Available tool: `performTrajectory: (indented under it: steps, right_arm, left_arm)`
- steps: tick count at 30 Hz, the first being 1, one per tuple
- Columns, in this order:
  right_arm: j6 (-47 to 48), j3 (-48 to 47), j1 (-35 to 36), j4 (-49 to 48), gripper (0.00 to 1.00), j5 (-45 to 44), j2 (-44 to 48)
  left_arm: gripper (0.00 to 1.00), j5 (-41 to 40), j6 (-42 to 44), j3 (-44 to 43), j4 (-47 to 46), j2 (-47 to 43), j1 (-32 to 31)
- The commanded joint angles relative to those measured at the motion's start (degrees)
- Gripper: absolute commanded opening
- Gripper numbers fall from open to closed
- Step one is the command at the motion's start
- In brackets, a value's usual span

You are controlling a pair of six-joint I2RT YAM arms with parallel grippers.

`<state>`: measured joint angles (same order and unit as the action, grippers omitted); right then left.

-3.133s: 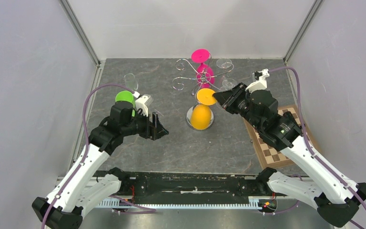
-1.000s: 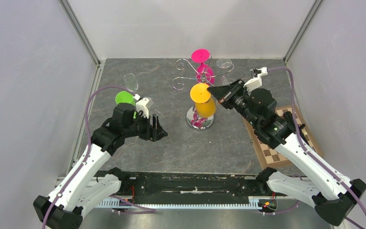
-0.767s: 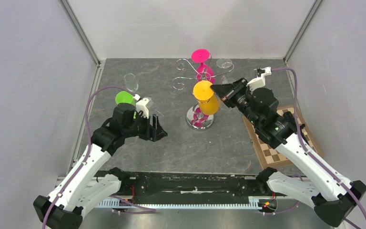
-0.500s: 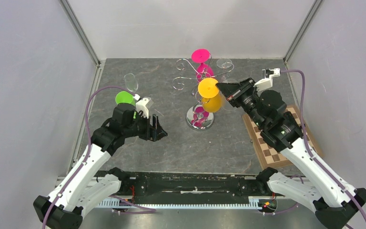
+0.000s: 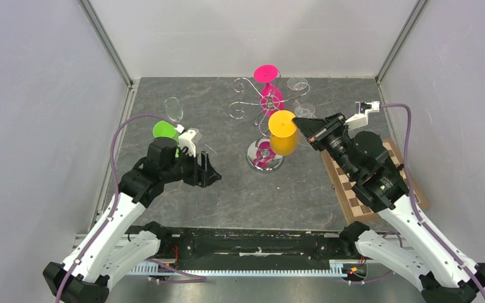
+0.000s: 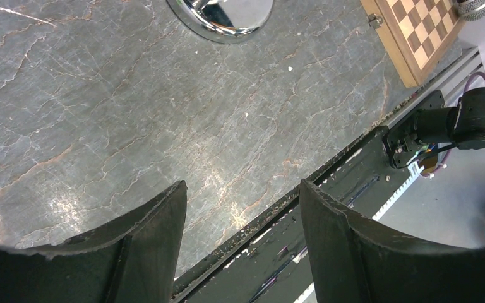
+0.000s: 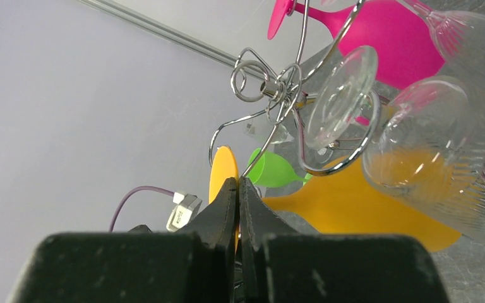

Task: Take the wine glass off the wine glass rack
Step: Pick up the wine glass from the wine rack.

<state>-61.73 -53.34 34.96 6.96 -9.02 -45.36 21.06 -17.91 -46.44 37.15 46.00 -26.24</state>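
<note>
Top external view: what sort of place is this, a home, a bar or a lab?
Most likely a lab test cell: plain grey panels box in a stone-look table, the left arm and right arm sit bolted at its near edge, and the wine glass rack and chessboard look like props.

Your grey stone desk point(image 5: 240, 189) carries the wine glass rack point(image 5: 252, 159) at centre, a chessboard point(image 5: 353, 196) on the right, and a clear glass point(image 5: 173, 108) and a green glass point(image 5: 163, 130) on the left.

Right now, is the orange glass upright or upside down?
Upside down: the orange glass shows its flat foot on top, bowl below; the right gripper pinches the foot's rim.
</note>
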Motion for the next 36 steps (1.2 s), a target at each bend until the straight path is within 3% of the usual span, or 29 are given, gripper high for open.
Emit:
performTrajectory:
  steps: [1,14,29,36]
  right_arm:
    - [-0.4,1.3,-0.4,-1.6,0.0,-0.1,1.9]
    - [0.5,4.8,-0.4,-2.3,0.0,2.8,6.9]
    - [3.6,10.1,-0.5,-2.6,0.0,8.8,14.2]
    - [6.5,11.7,-0.4,-5.1,0.0,16.7,14.2]
  left_arm:
    - [0.72,0.0,1.1,-1.4,-1.7,-0.8,-0.2]
    - [0.75,7.3,-6.4,-7.9,-1.6,-1.0,-0.2]
    - [0.79,9.9,-19.9,-8.1,-5.4,-3.8,-0.2]
    - [0.79,9.9,-26.6,-7.4,-5.6,-5.5,-0.2]
